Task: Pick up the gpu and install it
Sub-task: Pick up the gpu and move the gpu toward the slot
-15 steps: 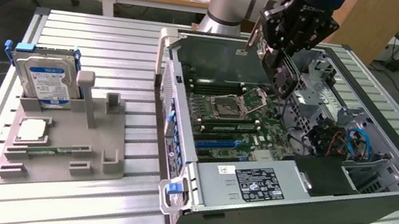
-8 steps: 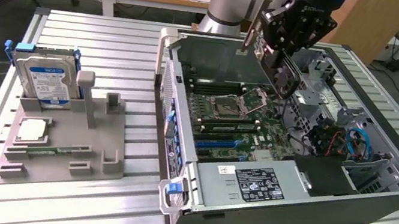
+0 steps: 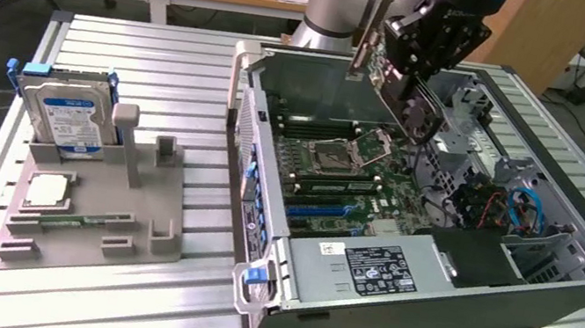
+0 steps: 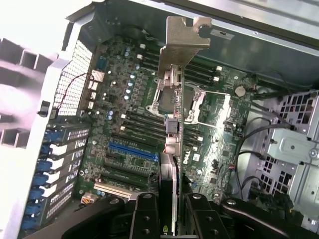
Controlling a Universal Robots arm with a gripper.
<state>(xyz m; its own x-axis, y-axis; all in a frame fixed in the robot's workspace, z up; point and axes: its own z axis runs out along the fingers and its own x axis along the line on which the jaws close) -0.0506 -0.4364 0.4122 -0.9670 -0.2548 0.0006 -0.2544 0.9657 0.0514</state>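
Note:
My gripper [image 3: 413, 70] hangs over the open computer case [image 3: 267, 169] and is shut on the gpu [image 3: 422, 113]. The gpu is a thin dark card held on edge, tilted, above the motherboard [image 3: 339, 172] and clear of it. In the wrist view the gpu [image 4: 172, 134] appears edge-on, its metal end bracket [image 4: 182, 40] farthest from me. Both black fingers [image 4: 145, 216] clamp it at the near end, with the gripper [image 4: 172, 221] centred on the card. A blue expansion slot [image 4: 132, 149] lies on the board beside the card's line.
A grey parts fixture [image 3: 139, 228] stands at the exterior view's left with a silver hard drive [image 3: 69, 113], a processor [image 3: 48, 190] and a green memory stick [image 3: 69, 222]. Inside the case are a power supply [image 3: 371, 266], a drive cage [image 4: 294, 149] and cables [image 3: 523, 211].

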